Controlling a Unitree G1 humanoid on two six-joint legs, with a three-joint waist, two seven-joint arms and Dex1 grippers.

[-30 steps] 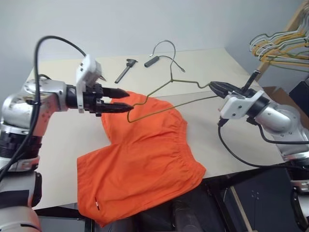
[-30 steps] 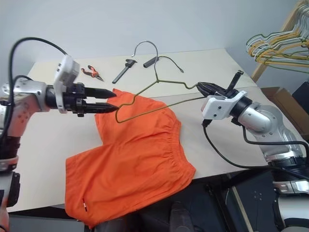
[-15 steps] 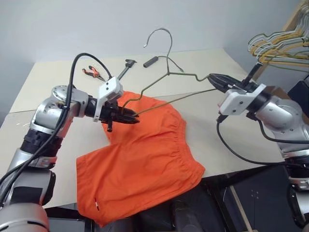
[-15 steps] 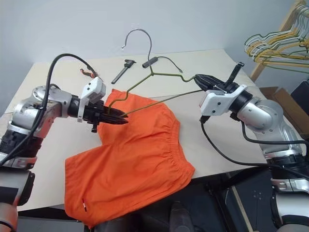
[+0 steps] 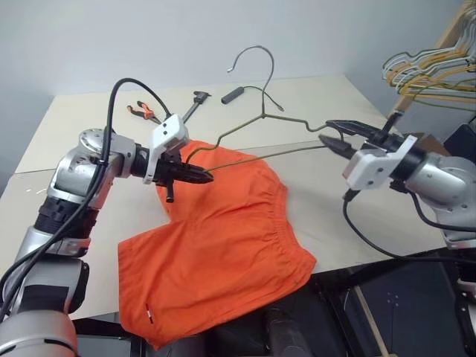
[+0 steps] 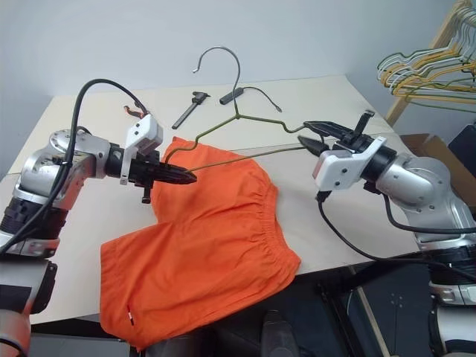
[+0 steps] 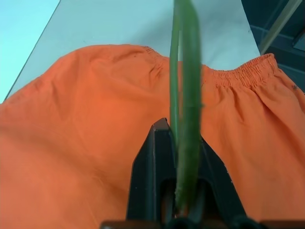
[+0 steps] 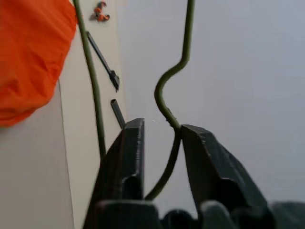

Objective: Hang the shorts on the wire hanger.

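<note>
The left gripper (image 5: 199,177) is pinched tight on one corner of the wire hanger (image 5: 256,145), the thin olive wire running up between its black fingers in the left wrist view. Across from it, the right gripper (image 5: 338,136) has its jaws parted around the opposite corner; in the right wrist view the wire (image 8: 170,121) passes through the gap and seems to brush one finger (image 8: 200,148), though I can't say from here whether it carries any weight. So the hanger hangs in the air between the two arms, hook up, its bottom bar above the far part of the shorts (image 5: 216,256).

As for the job, I'd call it barely begun. The shorts lie flat and spread on the table (image 5: 82,123), one leg hanging over the front edge with the small white tag (image 5: 149,314) low down, waistband toward the right. No part of the fabric is over the wire or threaded through it. What's left, as I read it, is nearly everything: getting the bar under or through the cloth and lifting it free.

The table is a pale beige top. Behind the shorts lie red-handled pliers (image 5: 141,112), a dark caliper-like tool (image 5: 195,103) and a small black cylinder (image 5: 232,94). Off to the right, a wooden rack (image 5: 450,37) holds bunched coloured hangers (image 5: 428,71) against a plain grey wall.
</note>
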